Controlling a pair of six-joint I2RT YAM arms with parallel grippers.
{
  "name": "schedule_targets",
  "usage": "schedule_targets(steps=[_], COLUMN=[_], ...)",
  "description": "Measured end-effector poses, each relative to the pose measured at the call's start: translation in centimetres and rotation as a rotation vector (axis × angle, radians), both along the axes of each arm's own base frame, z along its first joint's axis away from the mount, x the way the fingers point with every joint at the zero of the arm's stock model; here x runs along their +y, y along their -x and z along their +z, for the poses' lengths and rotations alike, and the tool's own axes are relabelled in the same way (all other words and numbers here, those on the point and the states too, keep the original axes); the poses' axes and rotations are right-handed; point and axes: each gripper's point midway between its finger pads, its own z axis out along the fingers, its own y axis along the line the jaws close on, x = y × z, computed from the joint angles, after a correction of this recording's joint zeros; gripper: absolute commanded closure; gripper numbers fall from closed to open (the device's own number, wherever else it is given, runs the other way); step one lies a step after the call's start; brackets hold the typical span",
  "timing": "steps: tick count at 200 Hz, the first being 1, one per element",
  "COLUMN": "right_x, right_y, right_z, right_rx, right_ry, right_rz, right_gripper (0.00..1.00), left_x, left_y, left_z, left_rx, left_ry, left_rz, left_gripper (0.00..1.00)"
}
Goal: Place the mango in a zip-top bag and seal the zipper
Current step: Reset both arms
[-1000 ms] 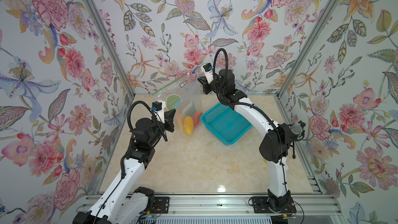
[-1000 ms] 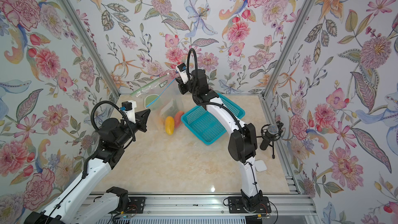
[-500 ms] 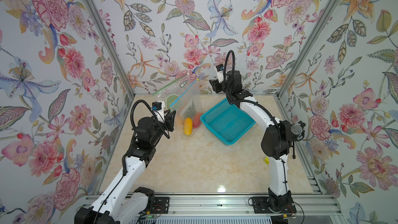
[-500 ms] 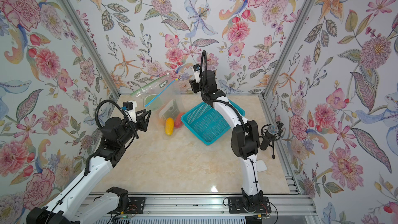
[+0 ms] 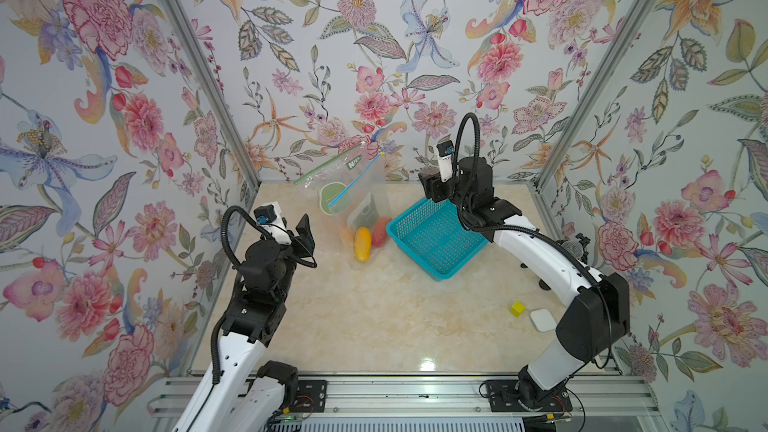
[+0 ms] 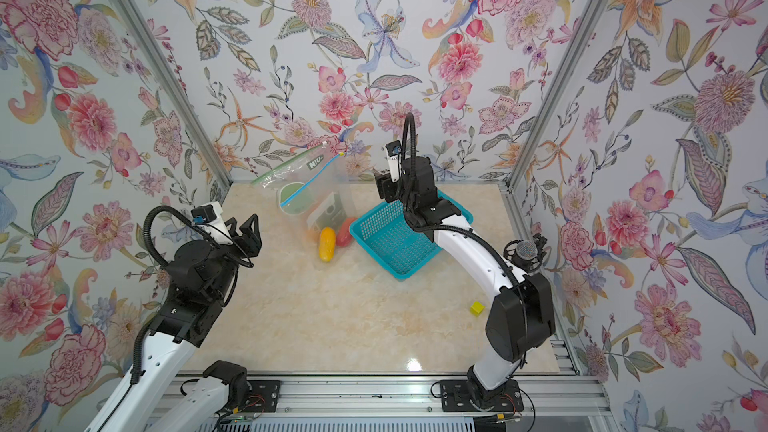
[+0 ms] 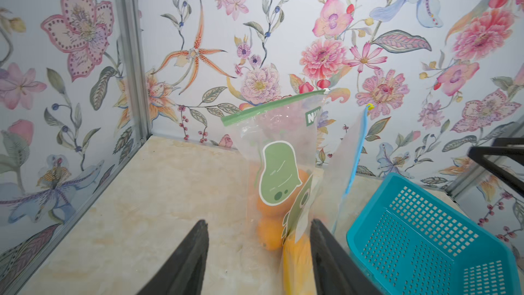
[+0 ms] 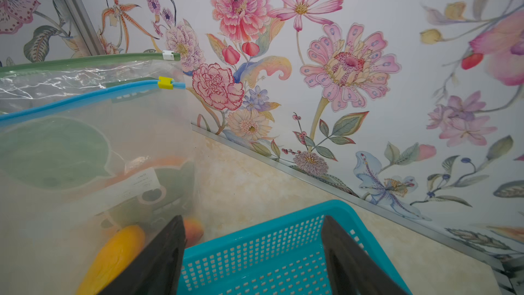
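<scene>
A yellow mango (image 5: 362, 243) lies inside a frosted zip-top bag (image 5: 357, 191) that stands at the back of the table. The bag's blue zipper (image 8: 85, 98) runs up to a yellow slider (image 8: 165, 83) at its end and looks closed. A red fruit (image 5: 380, 231) lies beside the mango at the bag's foot. My left gripper (image 5: 306, 241) is open, short of the bag on its left, and holds nothing (image 7: 258, 221). My right gripper (image 5: 430, 189) is open and empty above the basket's rim (image 8: 252, 218), to the right of the bag.
A second bag with a green zipper (image 7: 272, 109) stands behind the first, with orange fruit (image 7: 269, 234) in it. A teal basket (image 5: 436, 238) sits right of the bags. A yellow cube (image 5: 517, 308) and a white pad (image 5: 542, 320) lie at the right. A microphone (image 6: 525, 250) stands by the right wall.
Both grippers have opened and let go of the bag's top. The right gripper has drawn back to the right over the basket, and the left has backed away a little.
</scene>
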Motion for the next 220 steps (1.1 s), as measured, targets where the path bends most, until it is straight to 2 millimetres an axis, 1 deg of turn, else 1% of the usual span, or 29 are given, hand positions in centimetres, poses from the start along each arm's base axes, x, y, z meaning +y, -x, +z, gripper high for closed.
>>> schedule_targets(steps=[11,25,37,47,55,70,88,105,127,147,165,180,200,220], right_x=[-2.1,-4.8,-7.1,-8.9,-10.4,-13.2,-16.7,-20.0,-23.3,-25.3,-26.4,-27.2,-27.7,-27.4], right_y=[2.1,4.3,5.9,7.1,7.9,9.2,10.4,10.9,11.1,10.8,10.4,9.9,8.9,7.7], right_z=[-0.1,-1.5,-3.6,-6.1,-8.0,-11.3,-14.5,-16.2,-17.7,-19.0,-20.2,-20.8,-21.0,-21.3], right_rx=[-0.002,0.015,0.046,0.088,0.120,0.180,0.235,0.267,0.279,0.267,0.245,0.207,0.173,0.148], right_ry=[-0.011,-0.015,-0.006,0.014,0.029,0.042,0.054,0.038,0.023,0.006,-0.020,-0.033,-0.034,-0.033], right_rz=[-0.053,-0.125,-0.189,-0.239,-0.279,-0.364,-0.466,-0.566,-0.665,-0.725,-0.740,-0.752,-0.758,-0.734], right_gripper=[0.21,0.17,0.16,0.14,0.10,0.00,0.00,0.00,0.00,0.00,0.00,0.00,0.00,0.00], left_x=[1.1,2.7,4.1,5.3,6.2,7.8,9.2,10.1,11.1,12.3,13.1,13.4,13.3,12.8], left_y=[-0.4,-1.1,-1.5,-1.7,-1.7,-2.0,-2.5,-2.7,-2.8,-3.0,-2.9,-2.9,-3.1,-4.0], left_z=[-1.5,-3.6,-5.6,-7.0,-8.0,-9.8,-11.2,-12.3,-13.1,-13.6,-14.4,-15.1,-15.8,-15.5], left_rx=[0.052,0.123,0.176,0.208,0.231,0.271,0.291,0.297,0.285,0.253,0.226,0.201,0.176,0.139], left_ry=[0.010,0.023,0.032,0.048,0.051,0.060,0.063,0.058,0.037,0.005,-0.036,-0.075,-0.126,-0.170], left_rz=[0.060,0.142,0.198,0.245,0.280,0.338,0.385,0.416,0.448,0.478,0.486,0.479,0.446,0.400], left_gripper=[0.31,0.23,0.15,0.08,0.01,0.01,0.01,0.01,0.01,0.01,0.01,0.01,0.01,0.01])
